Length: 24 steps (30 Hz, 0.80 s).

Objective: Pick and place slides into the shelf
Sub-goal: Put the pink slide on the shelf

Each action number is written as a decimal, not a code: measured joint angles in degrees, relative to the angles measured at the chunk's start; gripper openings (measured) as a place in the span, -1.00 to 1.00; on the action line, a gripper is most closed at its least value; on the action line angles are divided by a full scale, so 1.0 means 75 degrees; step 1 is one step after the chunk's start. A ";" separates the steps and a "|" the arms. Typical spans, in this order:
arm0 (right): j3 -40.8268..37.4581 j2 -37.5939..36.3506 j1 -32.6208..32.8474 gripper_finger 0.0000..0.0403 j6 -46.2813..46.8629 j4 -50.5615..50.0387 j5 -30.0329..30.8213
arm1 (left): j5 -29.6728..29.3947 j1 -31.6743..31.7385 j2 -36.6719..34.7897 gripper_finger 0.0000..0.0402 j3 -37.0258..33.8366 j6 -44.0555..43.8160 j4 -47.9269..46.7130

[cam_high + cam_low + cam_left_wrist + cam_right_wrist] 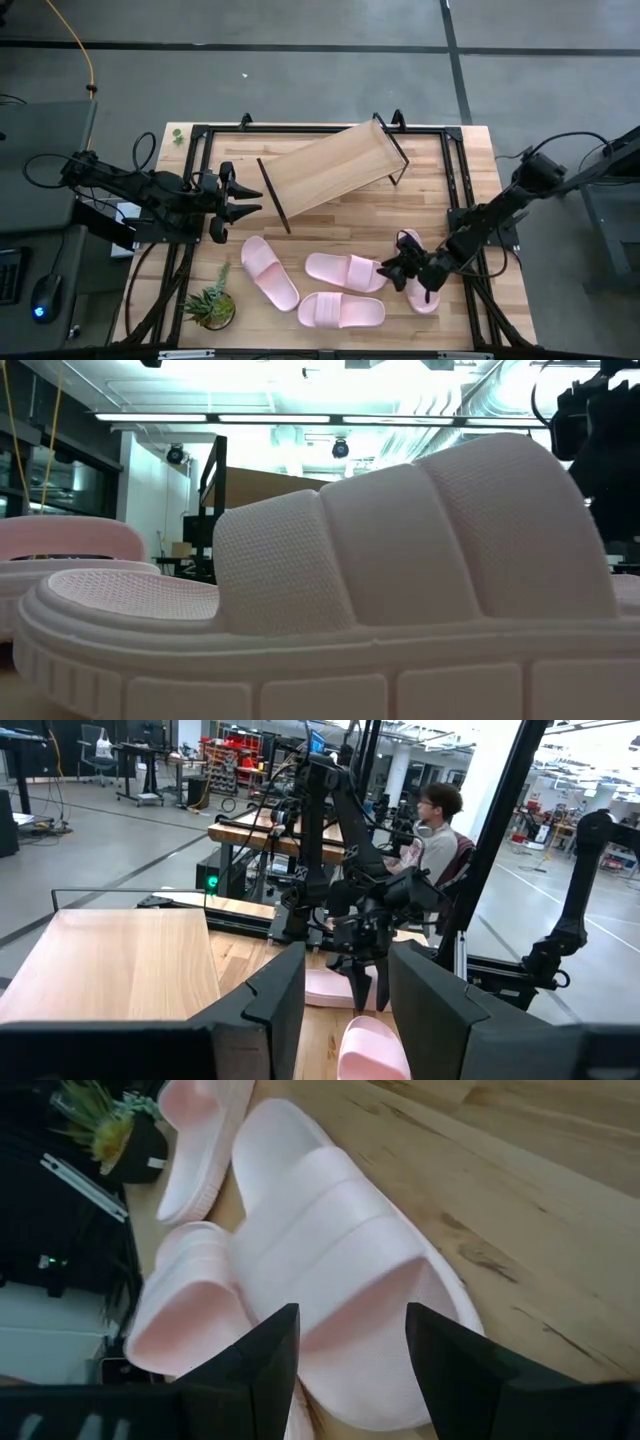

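High view: right gripper [398,272], fingers apart, poised beside slide [345,271]; closing required. Left gripper [243,197] parked open near shelf [330,168].

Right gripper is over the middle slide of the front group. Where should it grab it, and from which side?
Judging by the right wrist view, the right gripper hangs open above that slide. Best bet is probably the wide raised strap: come in at a slant from the right arm's side and pinch its open edge. The slide lies flat, sole down, so the strap is its highest part.
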 joint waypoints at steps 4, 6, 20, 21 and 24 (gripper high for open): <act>0.0000 0.0592 -0.0087 -0.12 0.0002 0.0588 -0.0179 | 0.0000 0.0000 0.0001 -0.36 0.0000 0.0000 0.0000; 0.0021 0.0956 -0.0171 -0.12 -0.0027 0.1006 -0.0395 | 0.0000 0.0000 0.0000 -0.36 0.0000 0.0000 0.0003; 0.0490 0.1634 -0.0573 -0.12 -0.0844 0.1653 -0.0811 | 0.0003 0.0001 0.0000 -0.36 0.0000 0.0000 0.0000; 0.0485 0.1624 -0.0613 -0.12 -0.0848 0.1633 -0.0824 | 0.0002 0.0000 0.0000 -0.36 0.0000 0.0000 0.0000; 0.0484 0.1627 -0.0760 -0.12 -0.1006 0.1659 -0.0884 | 0.0002 0.0003 0.0000 -0.36 0.0000 0.0000 0.0000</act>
